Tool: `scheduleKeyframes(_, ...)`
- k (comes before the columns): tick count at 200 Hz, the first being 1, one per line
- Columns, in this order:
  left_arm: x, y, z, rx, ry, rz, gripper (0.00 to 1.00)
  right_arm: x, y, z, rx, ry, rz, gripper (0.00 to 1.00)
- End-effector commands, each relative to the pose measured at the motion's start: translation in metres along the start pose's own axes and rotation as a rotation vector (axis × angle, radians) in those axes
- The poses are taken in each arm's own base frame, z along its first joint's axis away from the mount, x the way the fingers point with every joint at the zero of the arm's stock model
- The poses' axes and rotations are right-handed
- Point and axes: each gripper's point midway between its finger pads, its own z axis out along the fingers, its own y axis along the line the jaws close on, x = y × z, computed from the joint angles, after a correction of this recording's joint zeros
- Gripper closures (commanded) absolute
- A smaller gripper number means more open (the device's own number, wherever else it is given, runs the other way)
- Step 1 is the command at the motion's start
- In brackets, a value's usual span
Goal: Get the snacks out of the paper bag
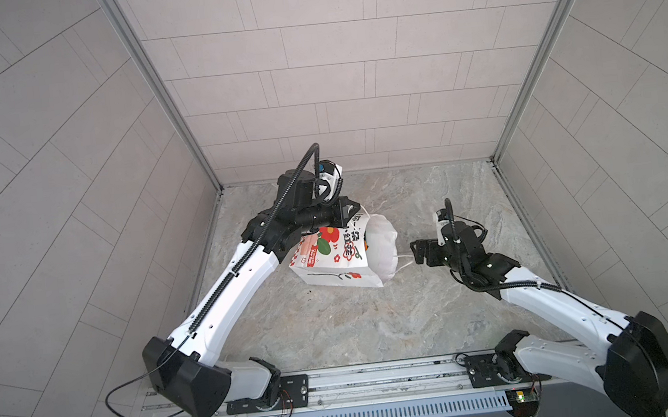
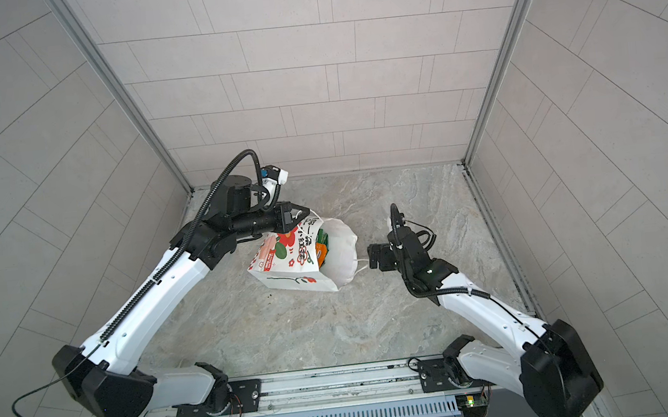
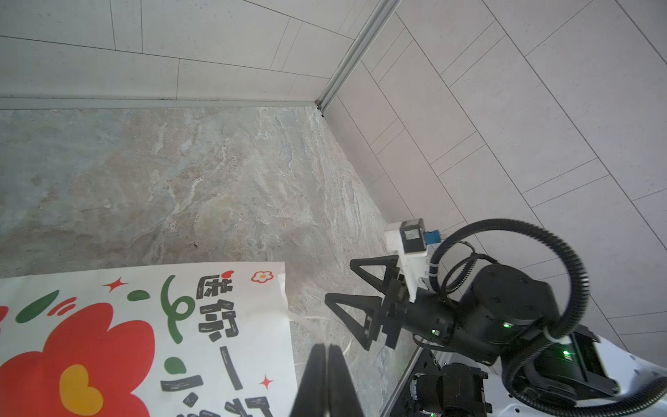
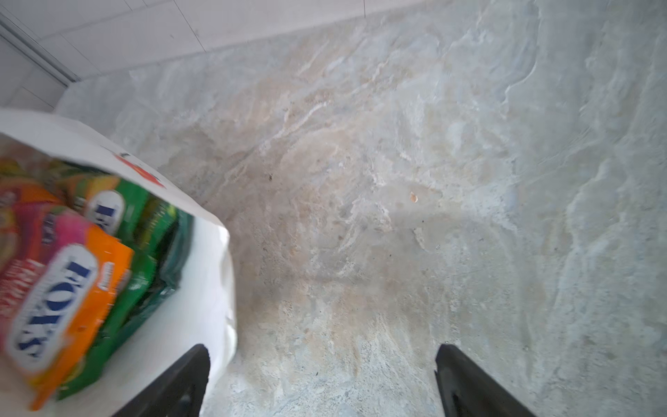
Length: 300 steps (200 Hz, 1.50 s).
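Observation:
The white paper bag [image 1: 329,262] [image 2: 288,270] with a red flower print lies tilted on the stone floor, its mouth facing right. My left gripper [image 1: 355,209] [image 2: 307,212] [image 3: 326,347] is shut on the bag's white cord handle [image 3: 306,321] at the upper rim. The snacks [image 2: 321,248] show inside the mouth: an orange-pink FOX'S packet [image 4: 61,307] in front of green packets [image 4: 140,224]. My right gripper [image 1: 416,251] [image 2: 372,256] [image 4: 321,348] stands open and holds nothing, just right of the mouth, beside the lower cord handle [image 1: 402,262].
Tiled walls close in the stone floor [image 1: 376,322] on three sides. A metal rail [image 1: 361,378] carrying both arm bases runs along the front edge. Bare floor lies in front of and to the right of the bag.

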Motion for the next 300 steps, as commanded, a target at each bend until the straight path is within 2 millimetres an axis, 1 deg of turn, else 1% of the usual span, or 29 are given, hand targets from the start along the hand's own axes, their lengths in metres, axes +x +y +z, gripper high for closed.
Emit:
scheduleKeyframes(1,-0.012,-0.016,-0.013,0.031,-0.075,0.015,1.00,0.003,0.010,-0.020,-0.060,0.049,-0.026,0.03)
scheduleKeyframes(22,-0.009,-0.018,-0.016,0.029,-0.082,0.012,1.00,0.001,0.035,-0.033,-0.207,0.056,-0.018,0.07)
scheduleKeyframes(35,-0.008,-0.020,-0.018,0.033,-0.085,0.010,1.00,-0.001,0.044,-0.040,-0.256,0.052,-0.013,0.10)
scheduleKeyframes(47,-0.006,-0.021,-0.019,0.034,-0.084,0.005,1.00,-0.002,0.053,-0.044,-0.308,0.051,-0.013,0.11)
scheduleKeyframes(60,-0.005,-0.022,-0.019,0.041,-0.088,-0.004,1.00,-0.002,0.065,-0.044,-0.369,0.060,0.002,0.13)
scheduleKeyframes(70,-0.005,-0.024,-0.020,0.048,-0.093,-0.006,1.00,-0.001,0.077,-0.042,-0.422,0.066,0.016,0.16)
scheduleKeyframes(78,-0.006,-0.025,-0.020,0.054,-0.095,-0.008,1.00,-0.001,0.088,-0.040,-0.464,0.064,0.028,0.20)
scheduleKeyframes(95,-0.005,-0.029,-0.021,0.071,-0.090,-0.012,1.00,0.005,0.109,-0.032,-0.520,0.078,0.043,0.28)
scheduleKeyframes(118,-0.004,-0.032,-0.023,0.081,-0.086,-0.015,1.00,0.017,0.133,-0.021,-0.551,0.098,0.019,0.30)
scheduleKeyframes(154,-0.002,-0.037,-0.029,0.096,-0.080,-0.011,1.00,0.035,0.157,-0.001,-0.562,0.137,0.006,0.39)
scheduleKeyframes(169,-0.003,-0.039,-0.033,0.094,-0.087,-0.008,1.00,0.043,0.168,0.003,-0.583,0.158,-0.007,0.39)
scheduleKeyframes(183,-0.003,-0.040,-0.036,0.093,-0.091,-0.006,1.00,0.056,0.178,0.008,-0.600,0.198,-0.017,0.40)
scheduleKeyframes(203,-0.001,-0.039,-0.040,0.078,-0.091,0.003,1.00,0.068,0.196,0.009,-0.643,0.228,-0.034,0.40)
scheduleKeyframes(218,0.001,-0.036,-0.042,0.060,-0.089,0.005,1.00,0.077,0.208,0.007,-0.670,0.242,-0.053,0.38)
scheduleKeyframes(241,0.003,-0.037,-0.043,0.065,-0.082,0.003,1.00,0.089,0.219,0.010,-0.682,0.270,-0.075,0.35)
scheduleKeyframes(266,0.008,-0.040,-0.045,0.084,-0.065,0.006,1.00,0.094,0.227,0.013,-0.692,0.283,-0.083,0.33)
scheduleKeyframes(285,0.015,-0.041,-0.049,0.087,-0.049,0.012,1.00,0.095,0.233,0.016,-0.694,0.289,-0.077,0.33)
scheduleKeyframes(300,0.018,-0.042,-0.051,0.090,-0.038,0.019,1.00,0.091,0.229,0.022,-0.653,0.270,-0.041,0.33)
